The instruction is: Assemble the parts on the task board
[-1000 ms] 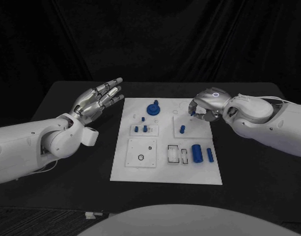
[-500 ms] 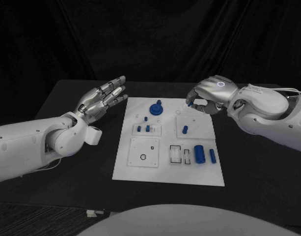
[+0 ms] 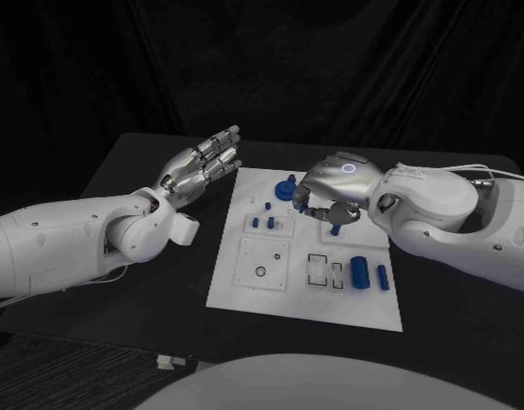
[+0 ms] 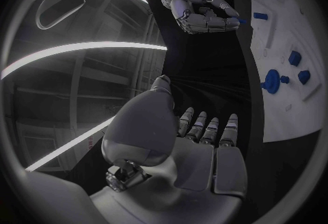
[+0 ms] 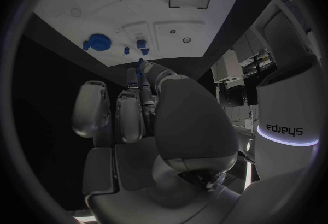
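Since before, right hand [image 3: 332, 190] moved over the task board [image 3: 289, 290]; wrist view shows fingers [image 5: 145, 79] pinching a blue part [image 5: 141, 63]; left hand [image 3: 203, 164] spread.

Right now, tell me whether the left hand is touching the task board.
No. The left hand hangs open beside the task board, clear of its edge.

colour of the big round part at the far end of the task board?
Blue. The big round part stands on the white task board, clearest in the head view.
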Controlling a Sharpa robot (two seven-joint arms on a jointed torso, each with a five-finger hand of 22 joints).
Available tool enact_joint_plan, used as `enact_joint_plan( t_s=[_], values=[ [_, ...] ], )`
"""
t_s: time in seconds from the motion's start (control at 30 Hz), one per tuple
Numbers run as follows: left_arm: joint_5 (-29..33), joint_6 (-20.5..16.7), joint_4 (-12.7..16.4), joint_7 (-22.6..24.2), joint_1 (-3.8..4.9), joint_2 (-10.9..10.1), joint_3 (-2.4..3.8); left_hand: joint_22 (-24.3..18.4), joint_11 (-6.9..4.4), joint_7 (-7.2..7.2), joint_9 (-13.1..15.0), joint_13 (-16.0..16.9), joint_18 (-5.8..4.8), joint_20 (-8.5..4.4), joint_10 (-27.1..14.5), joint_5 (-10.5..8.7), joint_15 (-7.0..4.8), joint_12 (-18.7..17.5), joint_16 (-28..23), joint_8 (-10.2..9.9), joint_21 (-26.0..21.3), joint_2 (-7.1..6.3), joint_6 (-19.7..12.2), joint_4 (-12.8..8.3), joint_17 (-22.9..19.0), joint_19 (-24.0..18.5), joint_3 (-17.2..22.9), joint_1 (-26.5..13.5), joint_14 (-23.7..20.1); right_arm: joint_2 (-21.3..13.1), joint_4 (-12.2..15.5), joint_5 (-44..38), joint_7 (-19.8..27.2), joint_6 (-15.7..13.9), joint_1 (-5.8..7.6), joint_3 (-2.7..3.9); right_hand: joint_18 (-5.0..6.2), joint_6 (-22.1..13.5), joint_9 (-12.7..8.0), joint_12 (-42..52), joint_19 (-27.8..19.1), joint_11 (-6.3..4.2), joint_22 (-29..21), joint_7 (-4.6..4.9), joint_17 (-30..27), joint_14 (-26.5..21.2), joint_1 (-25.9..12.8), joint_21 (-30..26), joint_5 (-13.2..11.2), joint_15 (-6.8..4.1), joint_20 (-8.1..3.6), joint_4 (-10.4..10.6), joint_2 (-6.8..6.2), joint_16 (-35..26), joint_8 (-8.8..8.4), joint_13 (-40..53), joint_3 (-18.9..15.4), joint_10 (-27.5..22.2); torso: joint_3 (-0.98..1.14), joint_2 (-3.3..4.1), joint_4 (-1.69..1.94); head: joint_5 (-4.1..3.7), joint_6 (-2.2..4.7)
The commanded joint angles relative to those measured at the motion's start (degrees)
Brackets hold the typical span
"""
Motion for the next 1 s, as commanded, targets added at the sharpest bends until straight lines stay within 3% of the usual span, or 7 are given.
enact_joint_plan(
  t_s=[0.03, 0.13, 0.23, 0.4, 0.43, 0.6, 1.0],
  values=[
    [-0.01, -2.37, 0.19, 13.74, -0.04, 0.09, 0.06, -0.06, -0.29, -1.28, -0.23, 0.04, 0.47, 0.04, -0.12, -0.69, -0.53, 0.34, -0.19, -0.49, -0.14, 0.2, -1.53, -0.01, -0.06, 0.02, -0.49, -0.96, -0.01, 1.5, -0.76, -2.1, -1.17, 3.51, -0.6, 0.04, 0.11, -0.28, -0.05, -0.27, 0.03, 0.05, 9.59, 0.13, 0.0, 2.01, -0.02, -0.17, 0.27, 0.37, 0.12, -0.33, 0.39, -0.08, -0.24, -0.06, 0.02, -0.32, 0.0, 0.05, 0.03, 0.77, 0.0],
    [-0.01, -3.11, 0.29, 13.89, -0.04, 0.02, 0.07, -0.06, -0.1, -4.45, -0.53, 0.04, 0.8, 1.61, -0.14, -1.7, 0.01, 0.43, -0.08, -0.76, -0.1, 0.18, -4.79, -0.01, -0.03, 0.04, -0.66, -1.62, 0.01, 2.76, -1.3, -2.23, -0.98, 4.08, -1.28, 0.04, 0.09, -0.23, -0.04, -0.3, 0.07, 0.05, 9.61, 0.13, 0.16, 2.06, 0.05, -0.07, 0.36, 0.38, 0.13, -0.4, 0.39, 0.03, -0.24, -0.09, 0.07, -0.34, 0.03, 0.15, 0.04, 0.98, 0.0],
    [-0.01, -4.04, 0.33, 14.2, -0.04, -0.05, 0.07, -0.34, -0.25, -3.59, -0.43, 0.07, 0.96, 1.69, -0.09, -2.5, 0.31, 0.67, 0.21, -0.65, -0.16, -0.14, -4.22, 0.01, 0.05, -0.06, -0.85, -2.25, 0.04, 4.06, -1.93, -2.3, -0.75, 4.28, -2.15, 0.04, 0.09, -0.22, -0.04, -0.3, 0.09, 0.06, 9.63, 0.16, 0.23, 2.08, 0.05, -0.02, 0.37, 0.37, 0.13, -0.41, 0.38, 0.08, -0.24, -0.1, 0.07, -0.34, 0.01, 0.23, 0.12, 1.12, 0.0],
    [-0.01, -4.96, 0.5, 14.94, -0.04, -0.09, 0.07, -1.79, -1.03, -2.05, -0.41, 0.06, 2.32, -4.4, -0.25, -3.48, -1.81, 0.8, -0.34, -0.64, -0.47, -0.02, -3.97, -0.01, -0.09, -0.67, -0.53, -3.7, -0.01, 6.3, -3.17, -2.37, -0.48, 4.42, -3.78, 0.04, 0.28, -0.24, -0.06, -0.43, -0.19, 0.26, 9.39, 0.4, 0.41, 2.18, 0.12, -0.94, 0.73, 0.35, 0.11, -0.63, 0.24, 0.22, -0.36, -0.21, 0.13, -0.44, 0.03, 0.17, 0.06, 1.62, 0.0],
    [-0.01, -4.99, 0.54, 15.03, -0.04, -0.09, 0.07, -2.29, -2.44, 0.2, -0.38, 0.04, 1.76, -6.63, -0.31, -3.62, -3.29, 0.73, -0.62, -0.61, -0.56, 0.21, -3.67, -0.02, -0.17, -0.82, -0.56, -4.07, -0.02, 6.57, -3.35, -2.38, -0.41, 4.45, -3.99, 0.04, 0.29, -0.25, -0.06, -0.44, -0.2, 0.27, 9.38, 0.4, 0.42, 2.18, 0.13, -0.97, 0.74, 0.35, 0.11, -0.65, 0.23, 0.23, -0.37, -0.22, 0.14, -0.45, 0.03, 0.17, 0.05, 1.7, 0.0],
    [-0.01, -4.92, 0.64, 15.28, -0.04, -0.09, 0.07, -2.9, -4.07, 1.79, -0.37, 0.0, -0.27, -9.96, -0.43, -3.75, -4.55, 0.38, -0.77, -0.6, -0.67, 0.57, -3.52, -0.03, -0.21, -0.97, -0.75, -4.53, -0.02, 7.48, -4.13, -2.72, -0.26, 4.79, -5.0, 0.04, 0.36, -0.27, -0.07, -0.45, -0.33, 0.29, 9.28, 0.43, 0.16, 2.12, 0.13, -1.36, 0.74, 0.36, 0.11, -0.68, 0.19, 0.05, -0.4, -0.23, 0.13, -0.45, 0.05, 0.23, 0.06, 1.93, 0.0],
    [-0.01, -3.44, 0.52, 14.65, -0.04, -0.06, 0.07, -2.91, -3.14, 2.06, -0.24, -0.02, -1.8, -10.31, -0.47, -3.25, -3.5, 0.23, -0.77, -0.47, -0.65, 1.5, -2.43, -0.09, -0.21, -0.94, -0.66, -4.31, -0.02, 8.66, -5.36, -2.9, -0.23, 4.51, -6.65, 0.04, 0.41, -0.3, -0.08, -0.44, -0.42, 0.45, 9.2, 0.67, -0.13, 2.02, 0.02, -1.65, 0.74, 0.43, 0.15, -0.74, 0.06, -0.16, -0.49, -0.26, 0.08, -0.34, 0.06, 0.19, 0.02, 2.31, 0.0]
  ],
)
